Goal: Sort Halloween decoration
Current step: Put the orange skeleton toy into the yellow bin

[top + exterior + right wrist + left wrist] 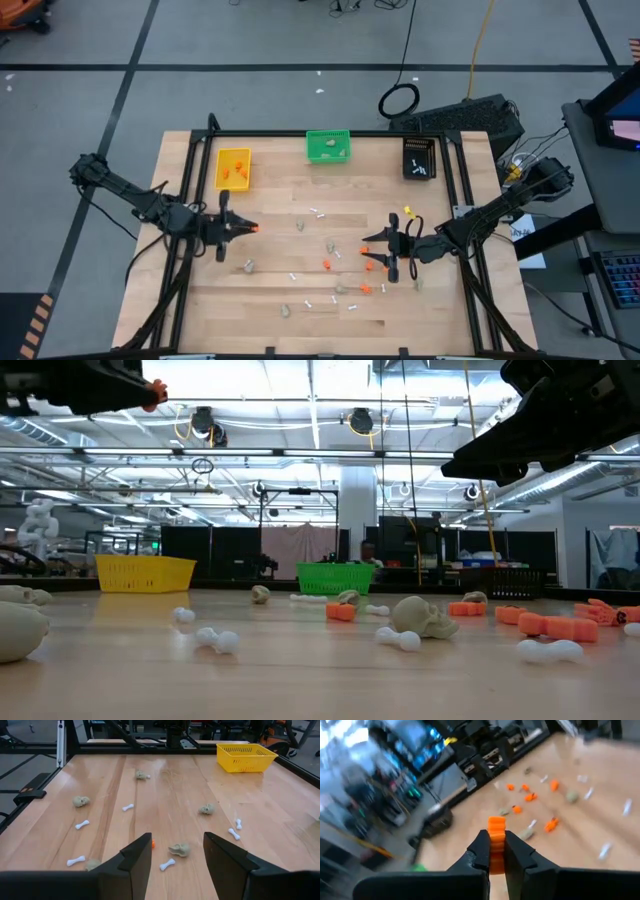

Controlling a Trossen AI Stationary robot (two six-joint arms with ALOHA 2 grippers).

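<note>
My left gripper [248,228] hovers over the table's left half, in front of the yellow bin [233,168], and is shut on a bright orange piece [496,827]. In the low view it hangs high above the tabletop [152,395]. My right gripper [374,256] is open and empty, well above the table's right half. Orange bits [327,264], beige-grey skull lumps [179,850] and thin white bones [82,824] lie scattered on the wood between the arms. One skull lump lies just ahead of the right gripper [177,839]. My left gripper pinches the orange piece between its two fingers [481,847]. The piece's upper end [496,824] sticks out past the fingertips. It is lifted clear of the table.
A green bin [328,146] and a black bin [419,157] stand along the far edge, beside the yellow one. A black metal frame [190,200] borders the tabletop. The strip between the bins and the scattered pieces is bare wood.
</note>
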